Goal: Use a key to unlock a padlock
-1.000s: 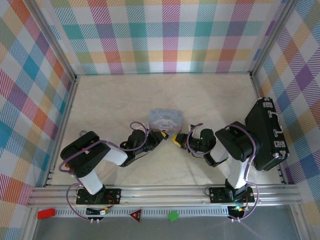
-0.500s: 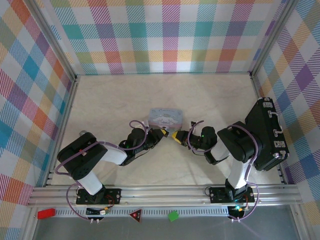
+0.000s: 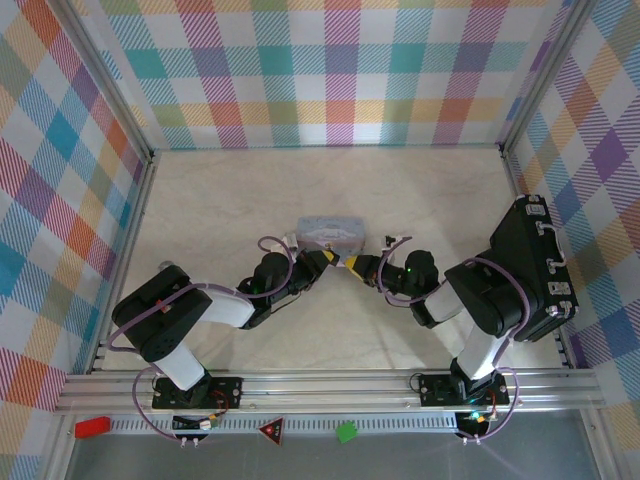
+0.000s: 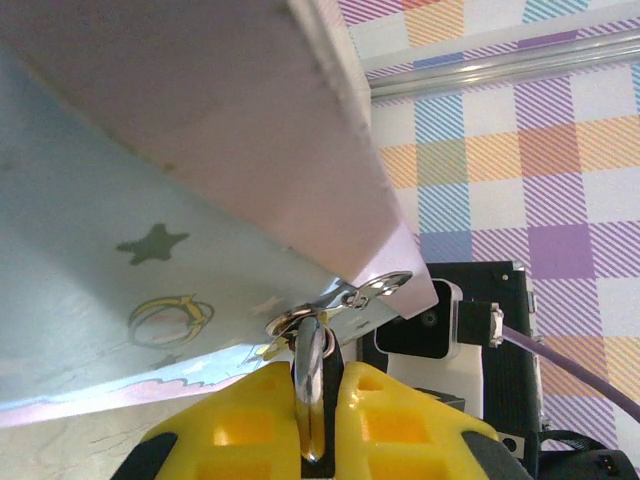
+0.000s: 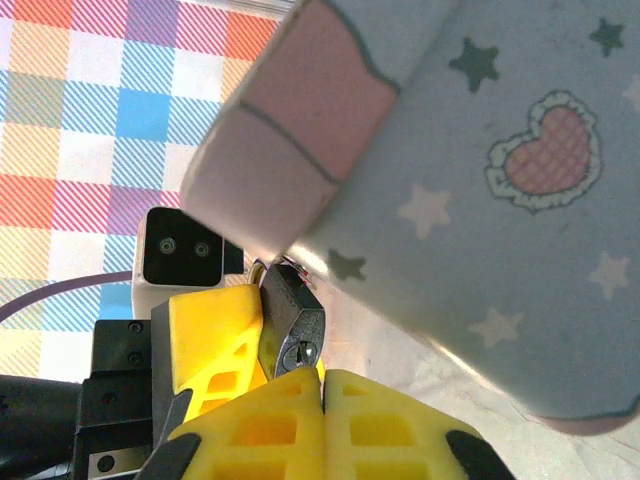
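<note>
The light-blue cartoon tin [image 3: 330, 231] sits mid-table, with both grippers meeting at its near edge. My left gripper [image 3: 324, 262] [image 4: 310, 400] is shut on the padlock [image 4: 310, 380], a silvery and dark piece hanging from the tin's metal hasp [image 4: 375, 290]. In the right wrist view the padlock's dark body [image 5: 293, 315] hangs under the tin [image 5: 480, 200], keyhole facing the camera. My right gripper [image 3: 357, 266] [image 5: 322, 385] is shut, its tips against the keyhole. I see no key in the slot.
A black case [image 3: 535, 270] stands against the right wall. Plaid walls close in the table on three sides, and an aluminium rail [image 3: 330, 385] runs along the near edge. Open tabletop [image 3: 300, 190] lies behind the tin.
Both grippers have moved away from the bases toward the tin, and both have risen a little. The tin has shifted slightly.
</note>
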`<state>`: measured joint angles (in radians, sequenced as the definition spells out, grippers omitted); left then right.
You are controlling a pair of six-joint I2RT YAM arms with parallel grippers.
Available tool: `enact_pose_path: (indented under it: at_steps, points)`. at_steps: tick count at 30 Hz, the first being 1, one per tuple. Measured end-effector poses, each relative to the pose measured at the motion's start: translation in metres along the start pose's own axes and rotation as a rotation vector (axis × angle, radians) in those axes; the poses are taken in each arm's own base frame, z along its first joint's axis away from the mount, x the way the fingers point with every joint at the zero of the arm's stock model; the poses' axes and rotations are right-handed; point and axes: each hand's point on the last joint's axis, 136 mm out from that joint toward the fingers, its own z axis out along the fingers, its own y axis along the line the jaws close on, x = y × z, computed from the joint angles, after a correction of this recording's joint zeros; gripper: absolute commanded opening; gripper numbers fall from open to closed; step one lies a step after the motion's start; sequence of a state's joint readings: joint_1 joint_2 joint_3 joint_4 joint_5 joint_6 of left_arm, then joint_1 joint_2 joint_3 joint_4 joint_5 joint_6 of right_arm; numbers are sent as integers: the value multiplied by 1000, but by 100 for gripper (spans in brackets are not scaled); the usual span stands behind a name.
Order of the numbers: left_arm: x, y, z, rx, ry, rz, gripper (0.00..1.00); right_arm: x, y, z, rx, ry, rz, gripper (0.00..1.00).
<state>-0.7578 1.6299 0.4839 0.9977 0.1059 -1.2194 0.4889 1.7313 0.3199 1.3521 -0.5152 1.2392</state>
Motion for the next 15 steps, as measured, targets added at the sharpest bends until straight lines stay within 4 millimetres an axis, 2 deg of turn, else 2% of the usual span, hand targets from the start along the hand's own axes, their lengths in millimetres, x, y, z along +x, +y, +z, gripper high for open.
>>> enact_pose_path:
  at_steps: [7,15]
  points:
    - [-2,-5,1,11,-3,0,0,-4,3,0,-13,8,-22,0]
    - [-5,-20,5,48,-5,5,0,-19,14,-4,-59,35,-49,0]
